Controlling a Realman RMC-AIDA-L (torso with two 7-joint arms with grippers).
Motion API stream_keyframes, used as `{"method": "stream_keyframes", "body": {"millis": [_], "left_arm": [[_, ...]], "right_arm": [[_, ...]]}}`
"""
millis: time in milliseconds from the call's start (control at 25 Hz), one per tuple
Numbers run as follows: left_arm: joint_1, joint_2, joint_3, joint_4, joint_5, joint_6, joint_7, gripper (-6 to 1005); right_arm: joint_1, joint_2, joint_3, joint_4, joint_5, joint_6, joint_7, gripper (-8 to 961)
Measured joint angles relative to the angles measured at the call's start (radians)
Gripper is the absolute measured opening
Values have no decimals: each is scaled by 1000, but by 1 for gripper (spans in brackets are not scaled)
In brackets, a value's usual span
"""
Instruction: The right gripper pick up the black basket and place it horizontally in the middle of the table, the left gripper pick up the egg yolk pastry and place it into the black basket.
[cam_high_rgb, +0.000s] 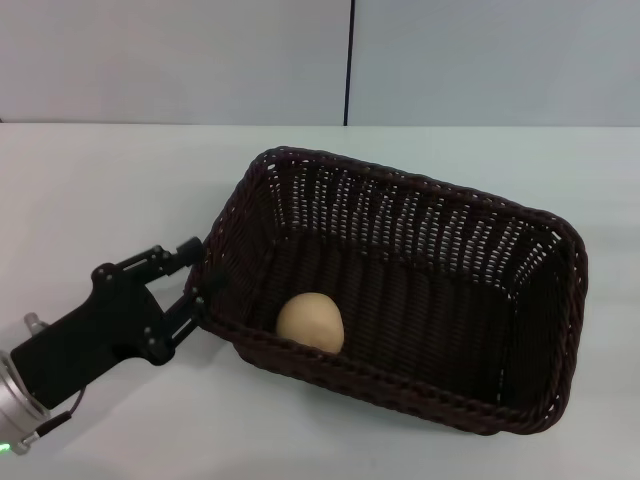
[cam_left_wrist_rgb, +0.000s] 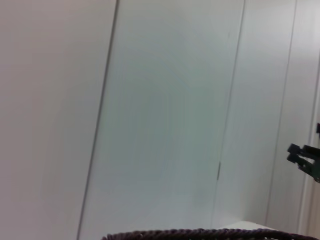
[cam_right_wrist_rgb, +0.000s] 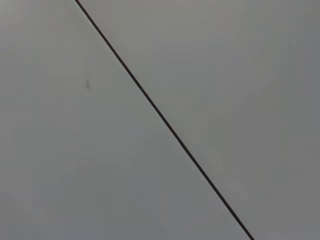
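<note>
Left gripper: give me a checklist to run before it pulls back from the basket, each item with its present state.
1. Egg yolk pastry inside the black basket, on its floor near the front wall: ok.
2. Left gripper empty of the pastry: ok.
3. Left gripper free of the basket's left rim: cannot tell; it sits right beside it.
4. Basket flat on the table: ok.
5. Basket horizontal: not ok, it sits skewed.
6. Right gripper out of the way: cannot tell, not in the head view.

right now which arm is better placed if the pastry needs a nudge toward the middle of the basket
Left. The left tool sits just outside the black basket at its left end, and the egg yolk pastry lies inside near that end. The right tool is not visible in the head view.
</note>
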Motion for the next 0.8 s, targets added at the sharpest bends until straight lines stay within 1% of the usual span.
{"method": "stream_keyframes", "body": {"millis": [80,240,320,360,400,440,520,560,600,640,680,760,800], "left_arm": [[0,0,-7,-1,0,2,0,272],[11,-2,-108,-9,-2,33,5,419],[11,-2,-108,-9,-2,33,5,491],[36,-1,-249,-28,-3,57,55,527],[36,-1,-249,-28,-3,57,55,568],[53,1,-346,-45,-4,67,81,608],[53,1,-346,-45,-4,67,81,689],[67,-1,-448,-55,-6,69,89,730],[74,-1,-512,-63,-8,66,89,733],[74,-1,-512,-63,-8,66,89,735],[79,-1,-575,-69,-9,64,90,737],[79,-1,-575,-69,-9,64,90,743],[83,0,-662,-73,-9,62,90,745]], "right_arm": [[1,1,0,1,0,2,0,332],[1,1,0,3,0,3,0,333],[1,2,3,4,1,2,0,333],[0,1,8,4,5,1,0,333],[0,1,8,4,5,1,0,333],[0,1,10,4,6,1,0,333],[-2,1,15,3,8,1,1,333],[-2,0,25,2,9,1,3,333],[-2,-1,33,1,10,2,4,333],[-2,-1,33,1,10,2,4,333],[-2,-1,42,1,11,3,4,333],[-2,-1,56,1,13,5,4,333],[-2,-1,60,2,13,6,4,333]]}}
